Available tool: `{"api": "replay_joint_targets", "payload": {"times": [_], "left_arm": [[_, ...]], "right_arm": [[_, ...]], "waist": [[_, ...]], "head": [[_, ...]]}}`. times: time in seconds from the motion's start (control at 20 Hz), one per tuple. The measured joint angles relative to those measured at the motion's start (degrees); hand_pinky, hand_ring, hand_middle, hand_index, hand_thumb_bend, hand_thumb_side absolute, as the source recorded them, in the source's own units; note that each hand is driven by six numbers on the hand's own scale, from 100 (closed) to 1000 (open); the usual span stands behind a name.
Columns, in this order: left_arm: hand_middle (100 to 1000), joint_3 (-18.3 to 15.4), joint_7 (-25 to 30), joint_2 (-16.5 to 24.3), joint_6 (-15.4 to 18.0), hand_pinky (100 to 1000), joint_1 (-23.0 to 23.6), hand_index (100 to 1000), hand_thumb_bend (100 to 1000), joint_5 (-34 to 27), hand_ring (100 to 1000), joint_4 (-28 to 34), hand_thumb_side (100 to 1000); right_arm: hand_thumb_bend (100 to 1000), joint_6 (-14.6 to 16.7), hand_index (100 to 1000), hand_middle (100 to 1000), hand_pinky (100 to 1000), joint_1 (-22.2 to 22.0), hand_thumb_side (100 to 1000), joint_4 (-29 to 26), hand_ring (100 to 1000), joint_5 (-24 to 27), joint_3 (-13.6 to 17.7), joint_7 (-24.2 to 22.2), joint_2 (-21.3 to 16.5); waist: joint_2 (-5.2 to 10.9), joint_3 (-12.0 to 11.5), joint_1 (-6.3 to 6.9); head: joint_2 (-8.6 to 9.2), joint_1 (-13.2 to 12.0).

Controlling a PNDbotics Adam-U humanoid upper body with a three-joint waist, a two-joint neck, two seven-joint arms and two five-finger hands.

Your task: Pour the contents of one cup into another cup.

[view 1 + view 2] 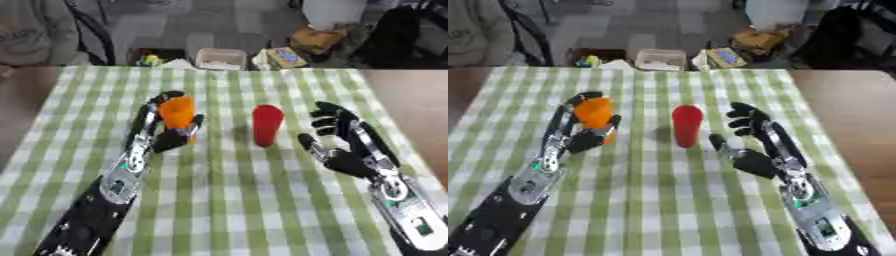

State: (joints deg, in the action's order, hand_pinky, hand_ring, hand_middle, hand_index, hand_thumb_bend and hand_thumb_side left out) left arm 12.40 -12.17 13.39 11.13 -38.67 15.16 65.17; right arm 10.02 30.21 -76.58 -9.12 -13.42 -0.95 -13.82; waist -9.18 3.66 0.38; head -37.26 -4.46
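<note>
An orange cup is held tilted just above the green checked cloth, left of centre. My left hand is wrapped around it, fingers behind and thumb in front. A red cup stands upright near the middle of the cloth. To its right, my right hand is open, palm facing the red cup, a small gap away and not touching it.
The checked cloth covers the table, with bare brown wood at the right. Beyond the far edge sit a white container and other clutter on the floor. A person's grey clothing shows at the top left.
</note>
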Motion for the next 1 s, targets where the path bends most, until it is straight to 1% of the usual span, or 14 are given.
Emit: {"api": "replay_joint_targets", "payload": {"times": [0.1, 0.2, 0.3, 0.45, 0.65, 1.0], "left_arm": [[110, 0.81, 0.45, 0.64, -0.71, 334, 0.86, 784, 162, -0.03, 199, 3.36, 201], [109, 1.59, 0.89, 1.07, -1.54, 334, 1.61, 783, 165, -0.25, 199, 6.40, 205], [109, 2.39, 1.33, 1.21, -2.31, 335, 2.31, 783, 166, -0.73, 199, 9.01, 206], [111, 3.67, 2.19, 1.20, -3.27, 341, 2.93, 785, 172, -1.67, 201, 12.11, 210], [112, 4.89, 3.11, 0.97, -4.10, 346, 3.49, 787, 175, -2.38, 203, 14.19, 213], [114, 6.47, 4.42, -0.71, -4.36, 358, 3.90, 789, 180, -3.15, 205, 15.63, 216]], "right_arm": [[441, 0.24, 919, 769, 719, 0.45, 387, 1.21, 758, -0.50, -0.01, 0.38, -0.02], [476, 0.64, 923, 780, 726, 0.76, 383, 2.60, 773, -1.21, -0.03, 0.84, -0.04], [490, 1.19, 928, 796, 734, 1.37, 381, 4.31, 788, -2.11, -0.09, 1.39, -0.06], [531, 2.48, 945, 834, 762, 2.39, 388, 7.42, 835, -3.54, -0.49, 2.16, -0.06], [570, 4.68, 953, 855, 800, 4.09, 397, 11.57, 871, -5.53, -0.82, 2.63, 0.05], [586, 7.00, 954, 851, 798, 6.48, 401, 17.96, 866, -8.61, -0.22, 4.10, 0.86]], "waist": [[0.05, -0.64, 0.19], [0.20, -1.15, 0.27], [0.38, -1.92, 0.40], [0.39, -2.83, 0.56], [0.39, -3.72, 0.56], [0.39, -4.98, 0.57]], "head": [[0.00, 0.15], [0.00, 0.41], [0.00, 0.77], [0.04, 1.62], [0.12, 2.28], [0.55, 2.32]]}}
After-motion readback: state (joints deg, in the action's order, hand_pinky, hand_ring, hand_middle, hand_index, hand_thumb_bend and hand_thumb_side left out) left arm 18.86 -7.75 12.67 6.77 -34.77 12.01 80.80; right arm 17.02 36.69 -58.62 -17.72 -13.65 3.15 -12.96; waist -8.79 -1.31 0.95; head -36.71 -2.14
